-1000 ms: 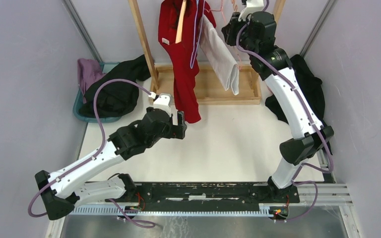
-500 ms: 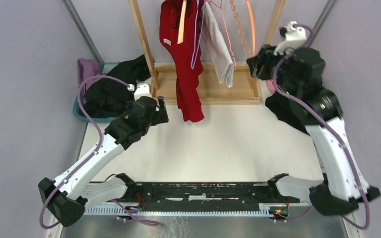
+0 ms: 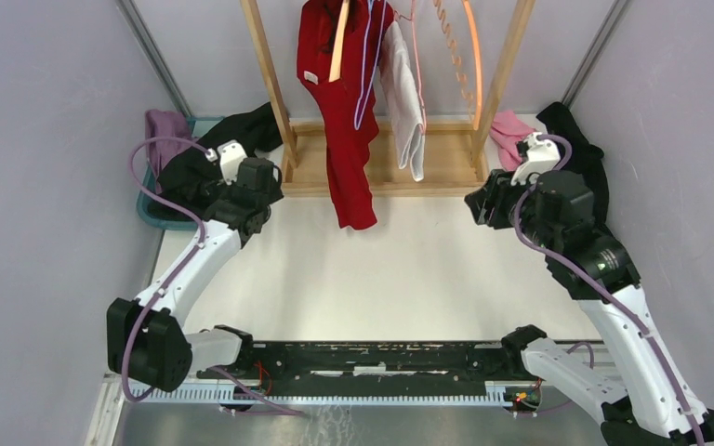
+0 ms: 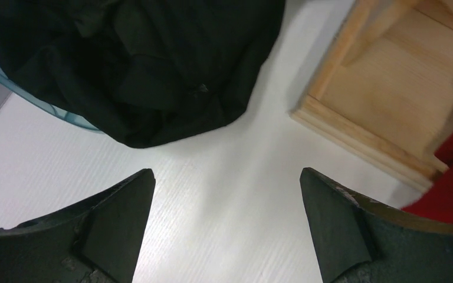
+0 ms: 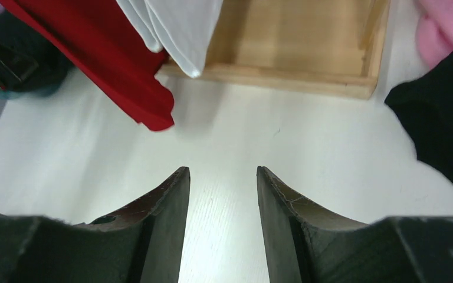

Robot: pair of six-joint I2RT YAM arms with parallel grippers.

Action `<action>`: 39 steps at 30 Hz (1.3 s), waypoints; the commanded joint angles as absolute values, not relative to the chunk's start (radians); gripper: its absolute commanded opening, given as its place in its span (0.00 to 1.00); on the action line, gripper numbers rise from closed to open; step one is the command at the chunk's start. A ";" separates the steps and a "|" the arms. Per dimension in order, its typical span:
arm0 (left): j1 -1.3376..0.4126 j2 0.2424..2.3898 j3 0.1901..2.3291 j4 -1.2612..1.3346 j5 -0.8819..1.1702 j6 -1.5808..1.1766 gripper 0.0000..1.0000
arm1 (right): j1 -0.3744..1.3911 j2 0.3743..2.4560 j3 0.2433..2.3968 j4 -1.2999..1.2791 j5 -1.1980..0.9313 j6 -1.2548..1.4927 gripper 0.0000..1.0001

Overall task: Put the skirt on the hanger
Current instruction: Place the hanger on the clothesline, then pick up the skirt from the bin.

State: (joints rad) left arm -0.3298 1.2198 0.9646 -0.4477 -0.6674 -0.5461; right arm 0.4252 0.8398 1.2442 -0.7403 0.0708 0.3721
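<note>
A white garment (image 3: 407, 102) hangs on a hanger from the wooden rack (image 3: 497, 84), beside a long red garment (image 3: 349, 121). Empty orange and pink hangers (image 3: 469, 56) hang to its right. I cannot tell which piece is the skirt. My left gripper (image 3: 265, 186) is open and empty, low over the table between the black clothes (image 4: 153, 65) and the rack's base (image 4: 383, 100); its jaws stand wide apart (image 4: 226, 172). My right gripper (image 3: 482, 206) is open and empty (image 5: 222, 170), over the table in front of the rack's right post.
A teal bin (image 3: 153, 209) at the left holds black clothes (image 3: 214, 158) and a purple garment (image 3: 163, 130). A pink garment (image 3: 511, 130) and a black garment (image 3: 581, 158) lie at the right. The rack's base tray (image 3: 446, 172) stands at the back.
The right arm came down from the rack's top, away from the white garment, to well above the table at the right. The left gripper moved left from the red garment toward the bin.
</note>
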 commanded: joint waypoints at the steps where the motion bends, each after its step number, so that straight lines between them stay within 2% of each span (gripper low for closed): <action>1: -0.260 1.253 0.946 -0.294 -0.758 -0.626 0.98 | 0.425 0.795 1.172 -0.706 0.020 0.403 0.51; 11: -0.166 1.372 0.904 -0.084 -0.778 -0.669 0.82 | 0.424 0.726 1.071 -0.706 0.009 0.403 0.50; 19: -0.126 1.506 0.935 -0.003 -0.773 -0.673 0.79 | 0.425 0.695 1.049 -0.748 0.008 0.379 0.50; 20: -0.122 1.508 0.930 0.010 -0.771 -0.672 0.76 | 0.425 0.691 1.042 -0.747 0.005 0.377 0.50; 21: -0.118 1.508 0.927 0.024 -0.768 -0.669 0.68 | 0.425 0.691 1.037 -0.745 0.002 0.377 0.49; 27: -0.072 1.542 0.948 0.046 -0.706 -0.678 0.14 | 0.424 0.696 1.008 -0.728 -0.021 0.377 0.49; 29: -0.069 1.547 0.962 0.045 -0.701 -0.682 0.05 | 0.425 0.698 1.000 -0.721 -0.025 0.376 0.49; 34: -0.069 1.504 0.991 0.027 -0.675 -0.689 0.03 | 0.425 0.699 0.977 -0.704 -0.030 0.374 0.49; 39: -0.077 1.353 0.989 0.001 -0.619 -0.675 0.03 | 0.424 0.703 0.960 -0.679 -0.050 0.383 0.49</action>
State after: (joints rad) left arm -0.0742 1.5021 0.9451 -0.0284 -0.6525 -0.6399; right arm 0.4252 0.7021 0.9688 -0.7555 -0.0273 0.3874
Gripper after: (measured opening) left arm 0.065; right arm 0.494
